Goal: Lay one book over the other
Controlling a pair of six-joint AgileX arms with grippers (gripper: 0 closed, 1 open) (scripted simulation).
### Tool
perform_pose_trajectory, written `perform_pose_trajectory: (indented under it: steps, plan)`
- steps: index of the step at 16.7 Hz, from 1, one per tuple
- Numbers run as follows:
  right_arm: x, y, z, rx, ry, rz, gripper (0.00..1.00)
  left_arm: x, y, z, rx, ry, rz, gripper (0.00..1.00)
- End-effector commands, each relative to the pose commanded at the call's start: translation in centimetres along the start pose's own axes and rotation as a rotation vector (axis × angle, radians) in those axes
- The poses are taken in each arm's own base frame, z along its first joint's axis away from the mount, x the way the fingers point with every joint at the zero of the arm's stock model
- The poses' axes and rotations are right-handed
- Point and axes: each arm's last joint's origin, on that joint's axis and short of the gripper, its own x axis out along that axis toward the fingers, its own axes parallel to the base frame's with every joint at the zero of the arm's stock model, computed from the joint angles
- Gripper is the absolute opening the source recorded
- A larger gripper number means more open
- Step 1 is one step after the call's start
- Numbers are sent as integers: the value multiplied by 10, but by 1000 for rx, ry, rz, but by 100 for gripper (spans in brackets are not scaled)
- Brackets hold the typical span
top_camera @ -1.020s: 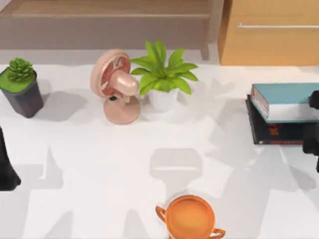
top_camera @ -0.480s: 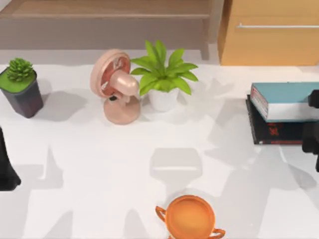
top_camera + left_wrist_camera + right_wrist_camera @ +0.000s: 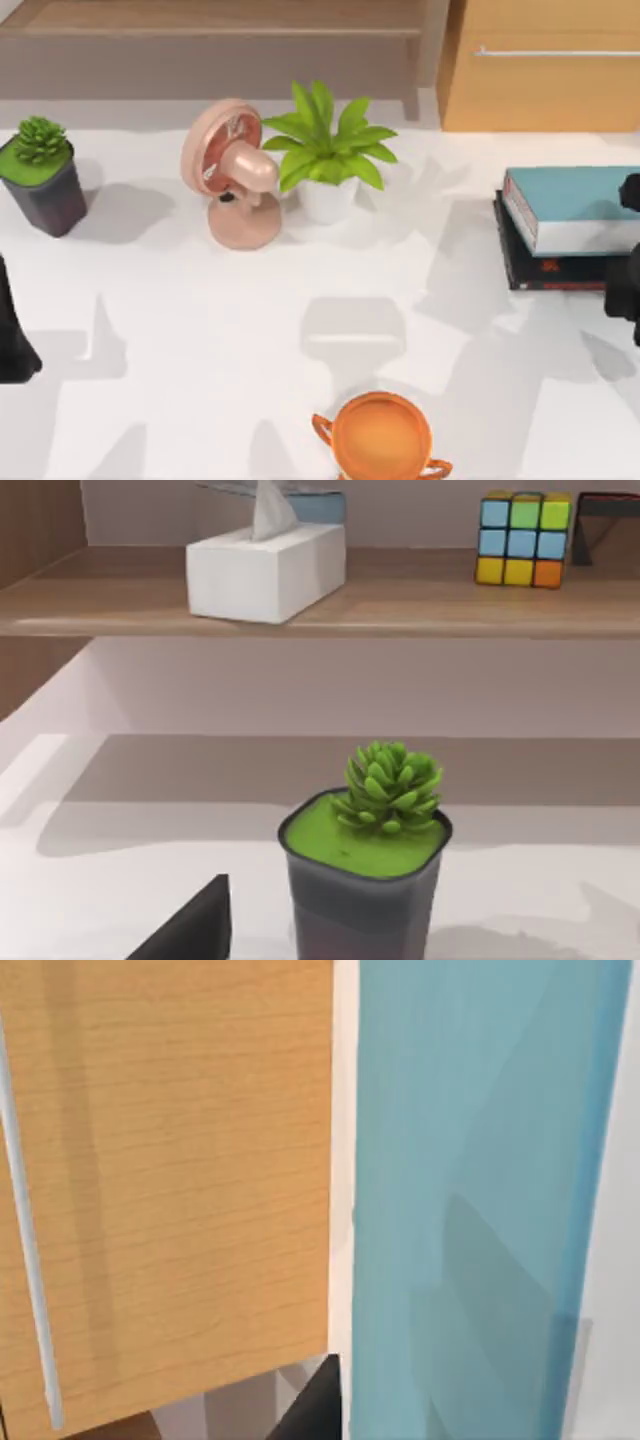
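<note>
The teal book (image 3: 580,195) is seen lying on the black book (image 3: 545,268) at 3 o'clock on the tabletop (image 3: 300,330); stacking is judged done. The right gripper (image 3: 628,285) is at that edge, its opening not discernible. Withdrawal is called for next. The left arm is parked at 9 o'clock. A wooden cabinet (image 3: 545,65) stands behind.

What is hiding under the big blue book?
Under the teal book lies the thin black book with red lettering. Its front strip and left edge stick out; the rest of its cover is hidden beneath the teal one.
</note>
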Motion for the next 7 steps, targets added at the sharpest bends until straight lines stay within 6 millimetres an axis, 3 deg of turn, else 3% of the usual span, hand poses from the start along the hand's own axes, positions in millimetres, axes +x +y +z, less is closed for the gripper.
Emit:
perform_pose_trajectory:
  steps: [2,7]
  plan:
    - [0,0,0,0,0,0,100,0,0,0,0,0,0,100]
    - [0,0,0,0,0,0,100,0,0,0,0,0,0,100]
